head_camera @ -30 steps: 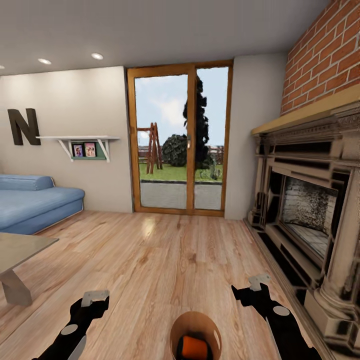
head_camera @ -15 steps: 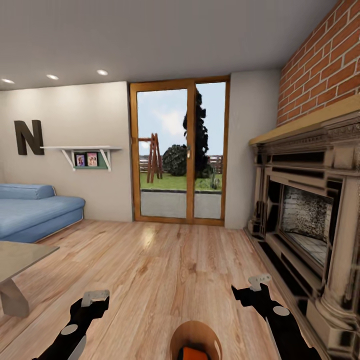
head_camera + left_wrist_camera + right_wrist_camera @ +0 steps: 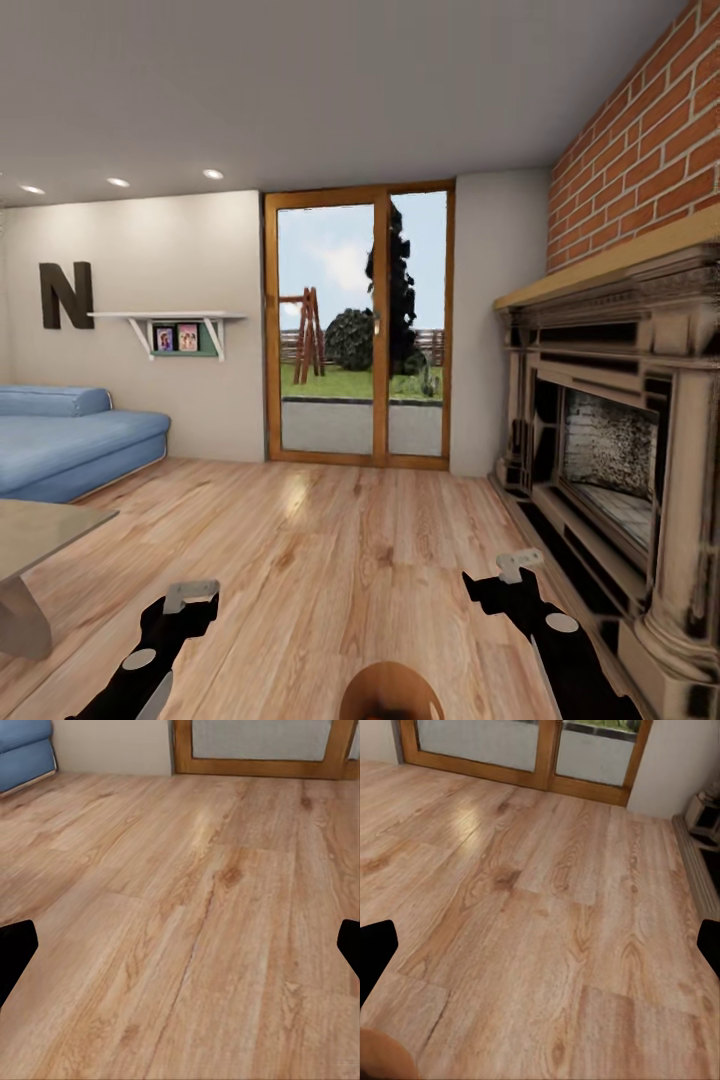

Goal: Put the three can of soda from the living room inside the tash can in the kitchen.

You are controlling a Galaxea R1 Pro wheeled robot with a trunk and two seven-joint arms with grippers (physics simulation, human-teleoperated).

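both the left gripper (image 3: 190, 596) and right gripper (image 3: 515, 565) hang spread and empty; drive smoothly so the trash can (image 3: 392, 693) rides level.

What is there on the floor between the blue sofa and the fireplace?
In the head view, bare wooden floor lies between the blue sofa and the fireplace. Nothing stands on that stretch.

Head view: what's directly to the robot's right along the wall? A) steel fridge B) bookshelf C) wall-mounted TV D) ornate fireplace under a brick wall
D: an ornate fireplace with a wooden mantel runs along the right side, with the red brick wall above it; the glass door to the garden is straight ahead.
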